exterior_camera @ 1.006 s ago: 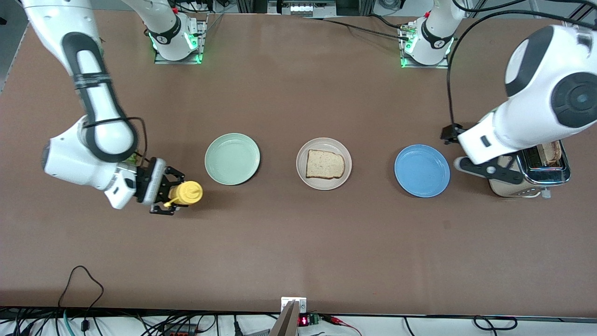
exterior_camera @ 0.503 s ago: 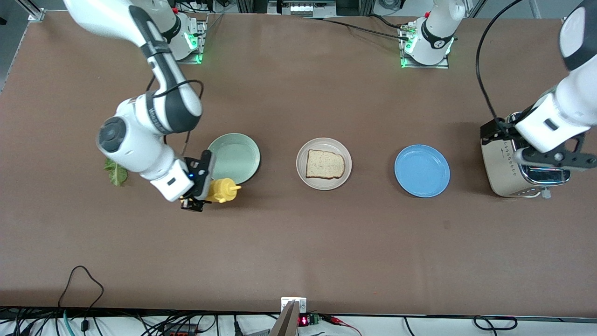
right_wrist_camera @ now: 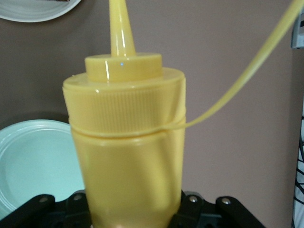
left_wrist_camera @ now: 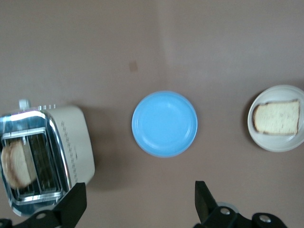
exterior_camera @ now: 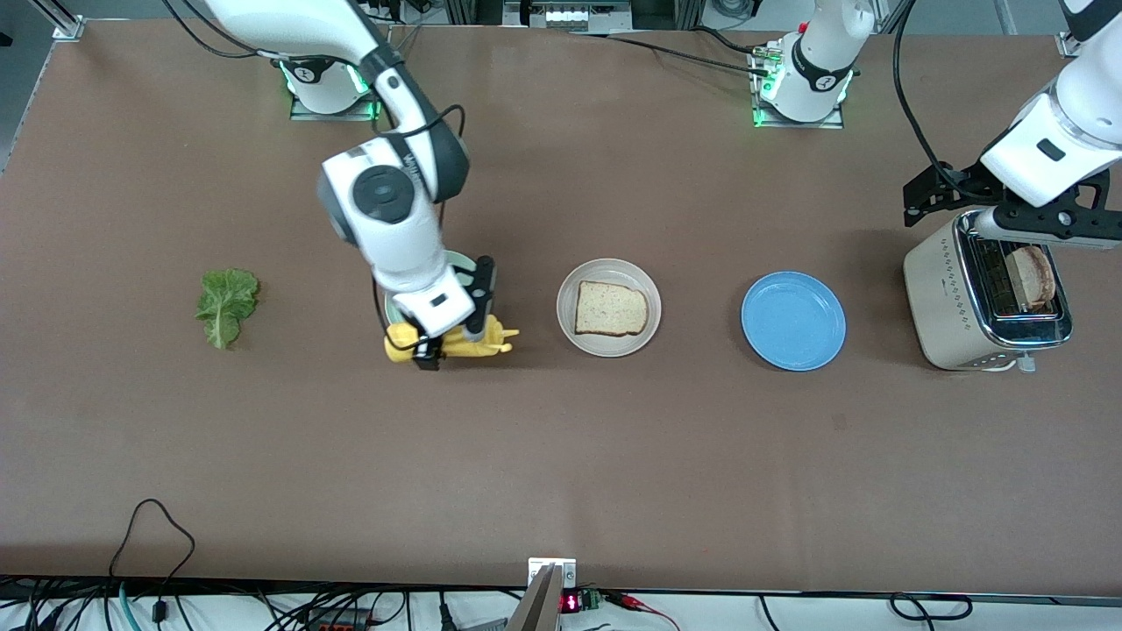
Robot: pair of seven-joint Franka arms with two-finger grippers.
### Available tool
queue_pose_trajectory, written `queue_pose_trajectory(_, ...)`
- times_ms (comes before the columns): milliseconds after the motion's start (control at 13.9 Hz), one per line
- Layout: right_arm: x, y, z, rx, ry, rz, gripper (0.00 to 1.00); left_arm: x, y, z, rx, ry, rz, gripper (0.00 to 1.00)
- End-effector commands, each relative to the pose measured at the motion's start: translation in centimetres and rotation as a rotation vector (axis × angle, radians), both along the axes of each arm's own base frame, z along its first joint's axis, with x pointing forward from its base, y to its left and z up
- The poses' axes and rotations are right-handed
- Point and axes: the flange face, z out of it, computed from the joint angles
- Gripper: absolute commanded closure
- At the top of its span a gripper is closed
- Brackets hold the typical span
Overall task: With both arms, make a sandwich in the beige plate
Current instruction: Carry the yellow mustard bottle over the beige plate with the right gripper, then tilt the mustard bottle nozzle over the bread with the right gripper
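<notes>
Front view: the beige plate (exterior_camera: 608,308) is seen at the middle of the tabletop (exterior_camera: 561,456), with one slice of bread (exterior_camera: 611,308) lying flat inside its rim. A lettuce leaf (exterior_camera: 226,304) lies alone on bare tabletop toward the right arm's end, well apart from every plate. A green plate (exterior_camera: 459,263) is largely covered by the right arm, and a blue plate (exterior_camera: 793,320) sits between the beige plate and a toaster (exterior_camera: 986,302) at the left arm's end; a second slice (exterior_camera: 1032,276) stands in the toaster's slot.

The right tool (exterior_camera: 451,337) is closed around a yellow squeeze bottle (exterior_camera: 449,340), held on its side over the edge of the green plate, its nozzle pointed toward the beige plate. A narrow strip of tabletop is left between nozzle and plate rim. In the right wrist view the bottle (right_wrist_camera: 126,147) is seen clamped between the jaws.

The left tool (left_wrist_camera: 137,209) is held over the toaster's edge, its fingers (left_wrist_camera: 73,204) spread wide with nothing between them. Broad open tabletop is seen nearer the camera.
</notes>
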Motion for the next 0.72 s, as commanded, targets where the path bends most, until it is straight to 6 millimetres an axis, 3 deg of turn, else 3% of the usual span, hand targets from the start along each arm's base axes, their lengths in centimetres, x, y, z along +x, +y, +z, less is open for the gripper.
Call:
queue_pose_trajectory(0, -1.3, 5.1, -0.3, -0.113, -0.049, -0.034, 0.61, -0.6, 0.1, -0.3, -0.010, -0.009, 0.009, 0.00)
queue_pose_trajectory(72, -2.7, 7.6, -1.9, -0.177, -0.083, -0.049, 0.61, -0.9, 0.2, -0.3, -0.009, 0.008, -0.002, 0.00)
queue_pose_trajectory(144, -3.6, 8.7, -2.8, -0.199, -0.095, -0.053, 0.61, -1.0, 0.7, -0.5, -0.010, 0.015, 0.007, 0.00)
queue_pose_trajectory(647, -8.0, 14.8, -7.5, -0.439, -0.204, -0.037, 0.61, -2.8, 2.5, 1.0, -0.010, 0.045, 0.023, 0.00)
